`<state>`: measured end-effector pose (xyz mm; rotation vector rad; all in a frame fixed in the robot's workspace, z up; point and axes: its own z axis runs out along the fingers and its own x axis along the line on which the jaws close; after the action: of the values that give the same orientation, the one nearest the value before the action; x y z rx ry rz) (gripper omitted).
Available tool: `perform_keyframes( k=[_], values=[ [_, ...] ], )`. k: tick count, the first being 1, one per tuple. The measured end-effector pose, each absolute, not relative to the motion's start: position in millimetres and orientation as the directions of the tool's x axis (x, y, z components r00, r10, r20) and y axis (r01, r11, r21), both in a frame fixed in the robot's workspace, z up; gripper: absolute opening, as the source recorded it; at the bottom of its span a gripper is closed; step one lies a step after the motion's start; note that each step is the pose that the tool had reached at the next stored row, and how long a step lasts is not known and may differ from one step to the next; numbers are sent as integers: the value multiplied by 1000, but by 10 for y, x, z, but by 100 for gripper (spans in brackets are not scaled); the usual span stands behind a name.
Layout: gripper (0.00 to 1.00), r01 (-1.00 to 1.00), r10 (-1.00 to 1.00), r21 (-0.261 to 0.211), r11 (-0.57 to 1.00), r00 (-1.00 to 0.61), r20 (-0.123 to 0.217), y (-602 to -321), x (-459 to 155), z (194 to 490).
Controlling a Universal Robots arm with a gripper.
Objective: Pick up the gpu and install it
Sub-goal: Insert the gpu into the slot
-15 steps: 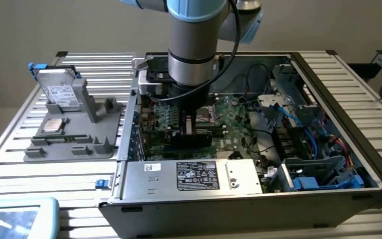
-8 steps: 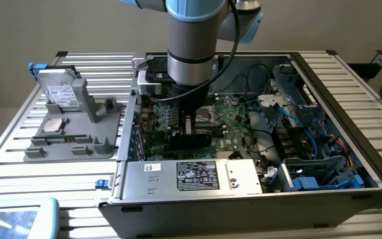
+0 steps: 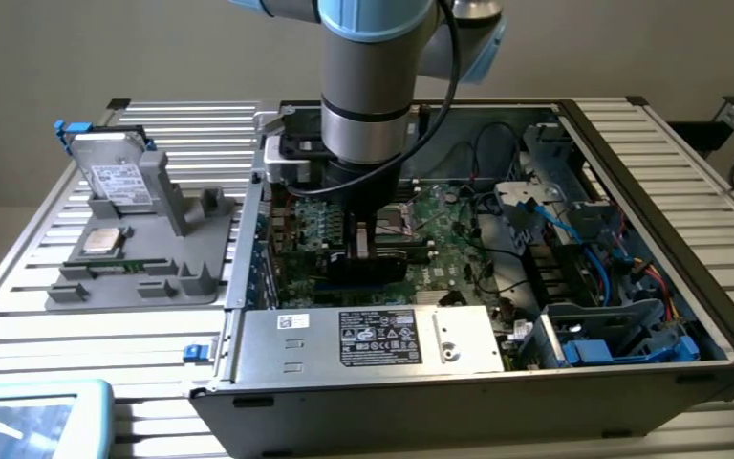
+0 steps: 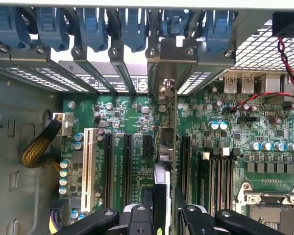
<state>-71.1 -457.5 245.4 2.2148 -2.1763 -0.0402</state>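
My gripper (image 3: 367,239) is down inside the open computer case (image 3: 673,191), over the green motherboard (image 3: 450,215). The black gpu (image 3: 364,271) sits just below it. In the wrist view the gpu (image 4: 165,147) appears edge-on, a thin card standing upright between the long black expansion slots. Its silvery bracket (image 4: 167,73) reaches the case's rear slot openings under the blue latches (image 4: 132,27). My gripper (image 4: 162,208) is shut on the card's near end, one finger on each side. Whether the card sits fully in a slot I cannot tell.
A grey holder tray (image 3: 138,282) on the exterior view's left carries a silver hard drive (image 3: 118,177), a processor chip (image 3: 102,241) and a green memory stick (image 3: 118,260). Inside the case are cables (image 3: 520,206), blue drive bays (image 3: 622,344) and the power supply (image 3: 367,335). A braided cable (image 4: 39,147) lies beside the motherboard (image 4: 122,112).
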Motion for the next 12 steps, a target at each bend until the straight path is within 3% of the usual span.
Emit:
perform_keyframes(
  k=[12],
  values=[
    [27,-999,-1000,44,-21,22,7,-4575,-713,2451]
  ],
)
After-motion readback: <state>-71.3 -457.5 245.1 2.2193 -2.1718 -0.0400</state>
